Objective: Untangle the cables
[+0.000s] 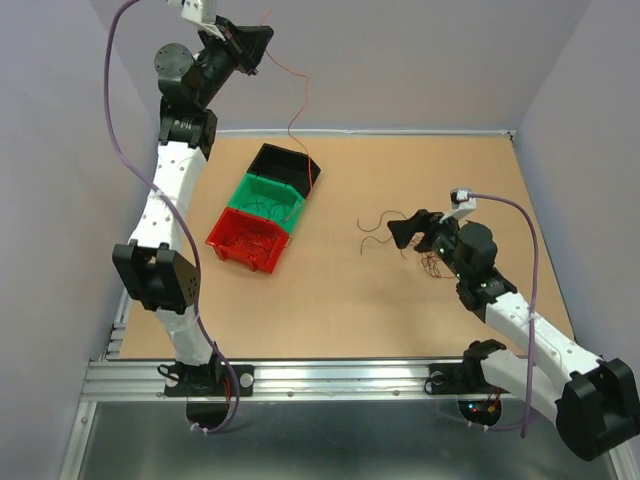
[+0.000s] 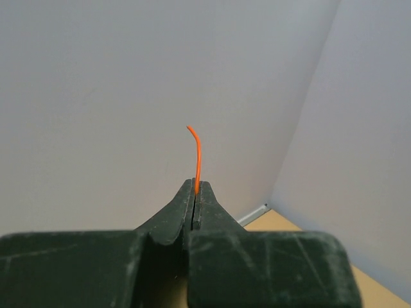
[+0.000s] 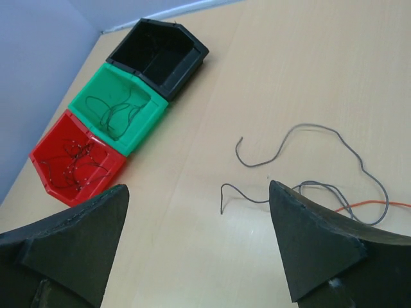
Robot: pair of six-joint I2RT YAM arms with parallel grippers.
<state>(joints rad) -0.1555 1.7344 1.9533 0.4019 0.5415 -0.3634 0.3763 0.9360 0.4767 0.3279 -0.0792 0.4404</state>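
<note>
Orange insulation is showing between the scuffed, matte black fingers of my left gripper (image 2: 196, 189), which are pressing flat together on a single hair-thin orange wire (image 2: 198, 154). Its short free end is curling up past the tips against the pale wall. From above, I am seeing that gripper hanging high at the far left. The wire is trailing from it in a loose, wavy line down toward the black bin (image 1: 283, 165). Whether its lower end is touching that bin, I cannot tell.

Three small plastic bins are sitting in a diagonal row on the smooth wooden table (image 1: 400, 170), each touching the next. The black one is lying farthest, the green bin (image 3: 148, 128) in the middle and the red bin (image 3: 103, 179) nearest. Thin dark loops are resting in the green one and fine dark tangles in the red one.

My right gripper (image 3: 198, 187) is standing wide open, its wedge-shaped fingers (image 3: 308, 237) gripping nothing, low over the table to the right of the bins. Just beyond it, a few grey-black wires (image 3: 321, 131) are lying in slack curves on the wood, with an orange strand (image 3: 379, 205) running beside them at the right. The remaining cables (image 1: 432, 266) are lying as a small wiry bunch by the right wrist, well apart from the bins.
</note>
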